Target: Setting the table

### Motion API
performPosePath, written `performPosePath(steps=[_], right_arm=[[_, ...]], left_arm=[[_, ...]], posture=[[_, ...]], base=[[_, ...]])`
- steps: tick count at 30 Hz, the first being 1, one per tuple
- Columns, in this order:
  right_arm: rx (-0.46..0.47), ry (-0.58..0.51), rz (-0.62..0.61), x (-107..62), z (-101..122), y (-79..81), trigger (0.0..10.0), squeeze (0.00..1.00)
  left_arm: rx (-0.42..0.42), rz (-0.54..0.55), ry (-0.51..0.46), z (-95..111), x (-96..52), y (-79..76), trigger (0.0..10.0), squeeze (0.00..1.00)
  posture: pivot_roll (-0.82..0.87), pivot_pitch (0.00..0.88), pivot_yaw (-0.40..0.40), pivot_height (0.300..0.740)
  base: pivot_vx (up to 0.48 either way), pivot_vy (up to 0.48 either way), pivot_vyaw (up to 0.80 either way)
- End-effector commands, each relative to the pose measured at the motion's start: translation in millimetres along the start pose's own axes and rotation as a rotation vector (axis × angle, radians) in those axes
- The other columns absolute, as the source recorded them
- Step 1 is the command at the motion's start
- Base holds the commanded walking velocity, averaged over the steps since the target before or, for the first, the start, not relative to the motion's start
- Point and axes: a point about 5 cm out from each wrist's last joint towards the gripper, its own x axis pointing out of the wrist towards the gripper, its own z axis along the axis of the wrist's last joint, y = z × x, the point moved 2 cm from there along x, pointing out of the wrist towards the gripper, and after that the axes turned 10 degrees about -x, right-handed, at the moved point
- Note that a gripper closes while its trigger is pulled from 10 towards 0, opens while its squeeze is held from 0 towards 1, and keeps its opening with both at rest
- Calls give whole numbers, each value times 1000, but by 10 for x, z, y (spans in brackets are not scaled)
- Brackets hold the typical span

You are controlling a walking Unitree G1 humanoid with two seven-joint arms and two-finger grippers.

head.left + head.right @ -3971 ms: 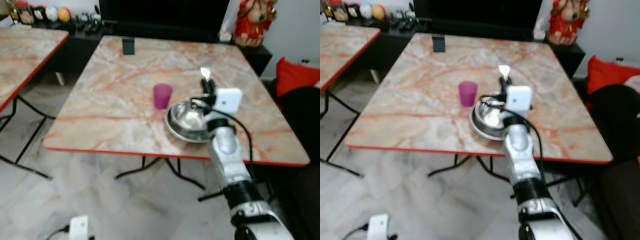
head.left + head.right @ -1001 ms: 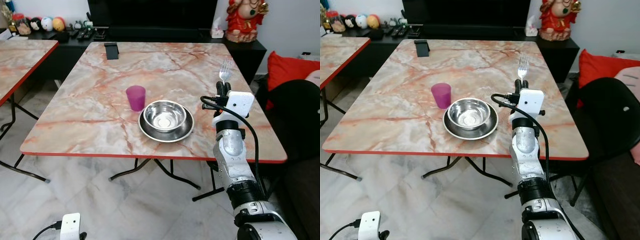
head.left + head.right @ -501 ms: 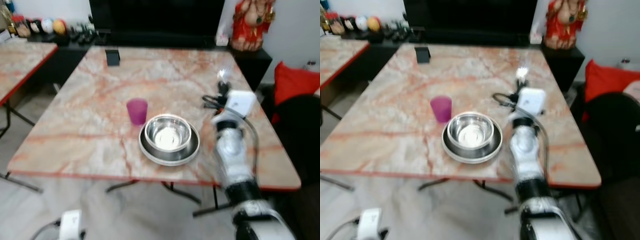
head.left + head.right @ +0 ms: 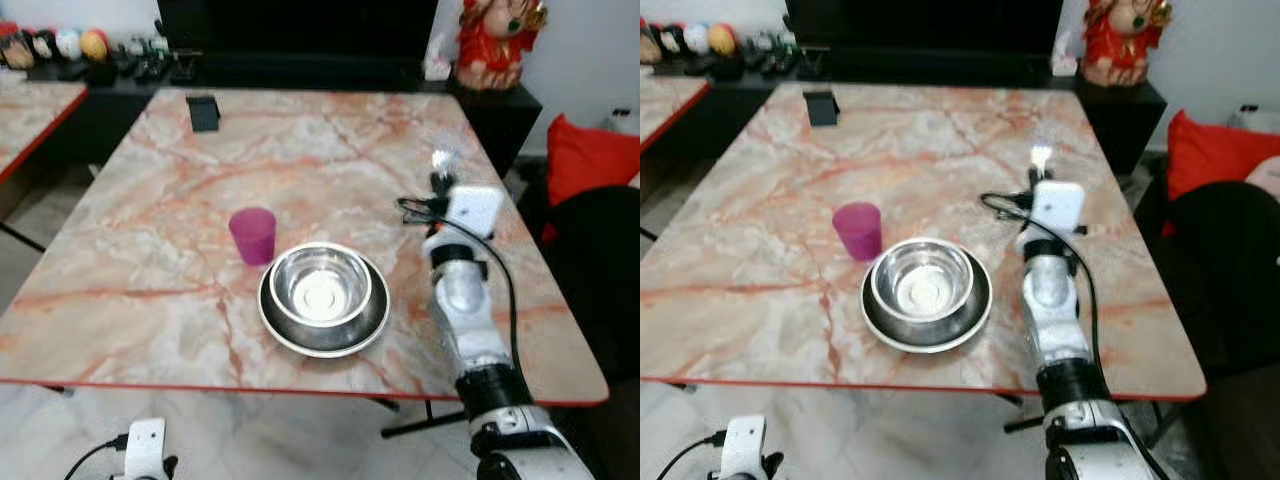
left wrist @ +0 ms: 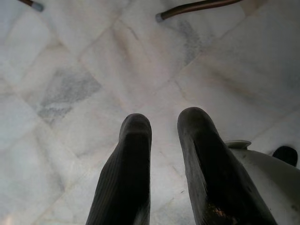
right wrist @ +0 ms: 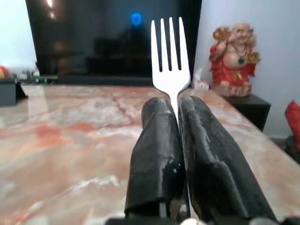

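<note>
We have stepped closer to the counter (image 4: 300, 150) — our right tool (image 6: 177, 117), clamped on the fork (image 6: 170, 56), now hovers at three o'clock of the bowl (image 4: 321, 290), ready for placing.

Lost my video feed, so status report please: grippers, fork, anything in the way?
Right gripper shut on fork, tines up, above the table. Left gripper idle over floor. Bowl and pink cup to its left.

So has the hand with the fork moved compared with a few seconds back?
Yes. The right gripper with the fork was over the bowl then; now it hangs to the bowl's right.
</note>
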Motion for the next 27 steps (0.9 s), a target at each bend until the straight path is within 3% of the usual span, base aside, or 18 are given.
performPosePath(steps=[1,7,10,19,27], right_arm=[[-26,61,-48,-13,-79,-124,10000,0],[-43,281,-93,-101,-375,-239,10000,0],[-86,327,-65,-129,-403,-241,10000,0],[-102,456,4,-247,-493,-190,10000,0],[-78,563,38,-366,-661,-108,10000,0]], left_arm=[[3,4,44,-108,-18,28,10000,0],[5,5,50,-111,-18,40,10000,0],[6,4,53,-114,-19,45,10000,0],[6,-1,63,-136,-20,28,10000,0],[3,-5,71,-158,-23,10,10000,0]], posture=[[31,17,-9,740],[28,15,-6,740],[25,14,-6,740],[11,7,-12,740],[17,2,-18,740]], base=[[0,0,0],[0,0,0],[0,0,0],[0,0,0],[0,0,0]])
